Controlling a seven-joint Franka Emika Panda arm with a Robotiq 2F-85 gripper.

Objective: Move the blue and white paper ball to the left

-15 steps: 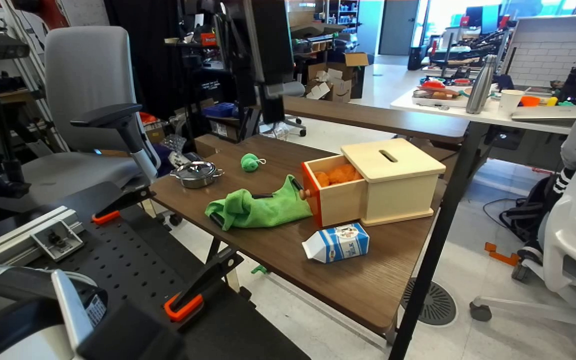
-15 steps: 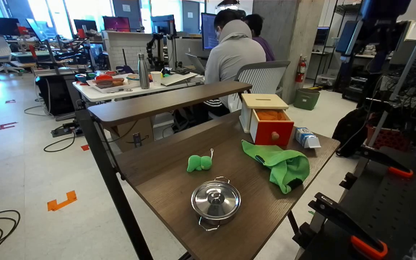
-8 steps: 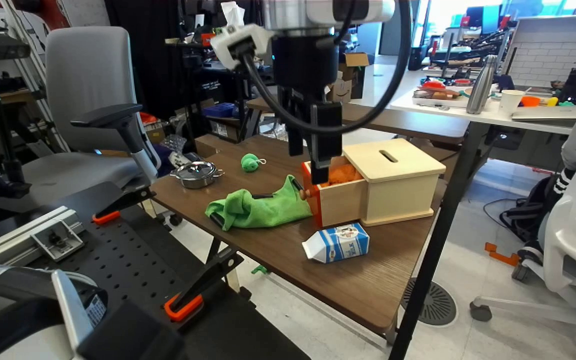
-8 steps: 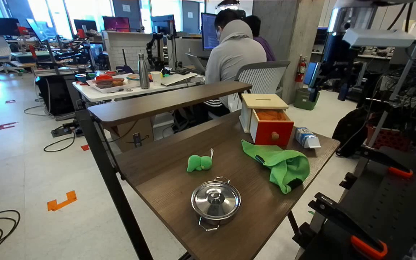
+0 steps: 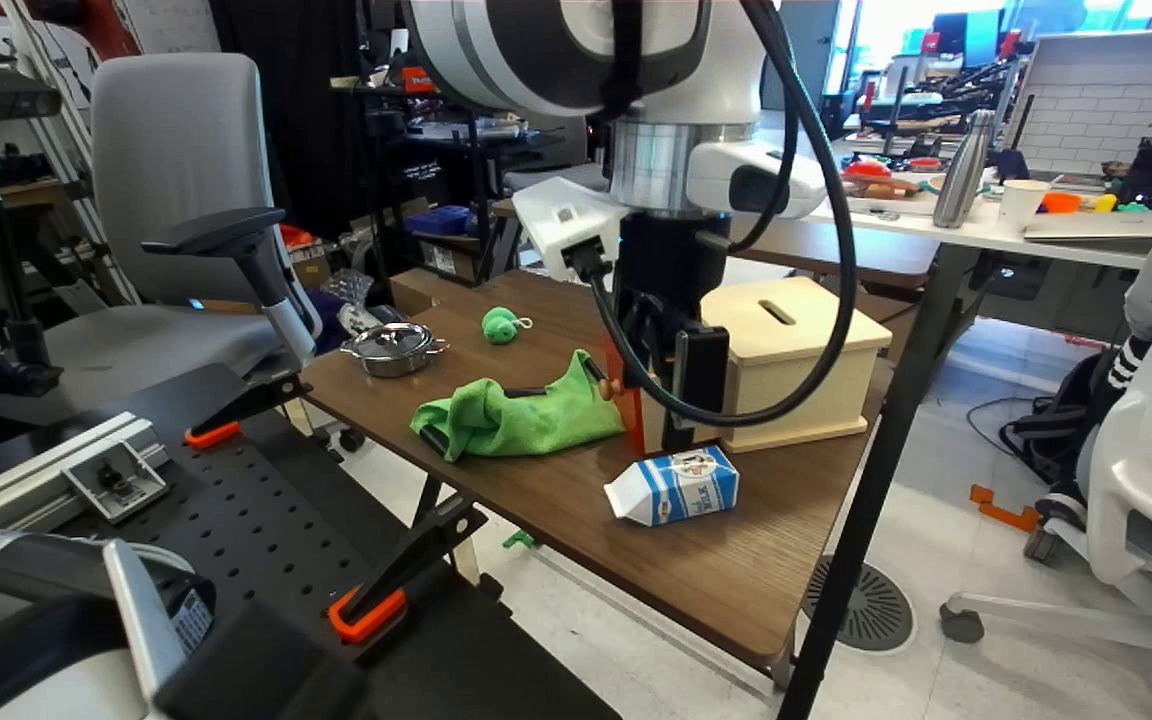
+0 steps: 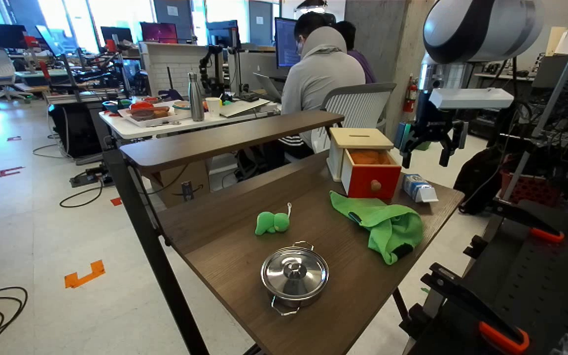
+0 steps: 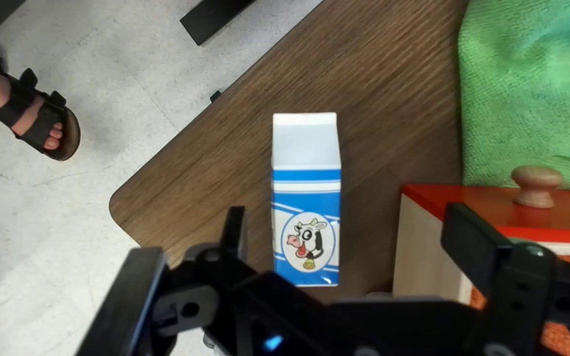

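Observation:
No paper ball shows; the blue and white thing here is a milk carton point(image 5: 676, 487) lying on its side on the brown table, also seen in an exterior view point(image 6: 418, 188). In the wrist view the carton point(image 7: 306, 212) lies between the spread fingers, nearer the left finger, its white top pointing up the picture. My gripper point(image 7: 347, 222) is open and empty, fingers pointing down. In an exterior view the gripper point(image 6: 425, 161) hangs above the carton, apart from it. In the wrist view its right finger overlaps the open drawer.
A wooden box point(image 5: 806, 375) with its red-fronted drawer point(image 6: 387, 180) pulled out, holding orange stuff, stands beside the carton. A green cloth point(image 5: 516, 420), a lidded metal pot point(image 5: 393, 350) and a green toy point(image 6: 272, 223) lie on the table. The table edge point(image 7: 181, 129) is close to the carton.
In an exterior view the arm has come down from the top and moved right, to beside the box and above the carton. The fingers stay open. The things on the table have not moved.

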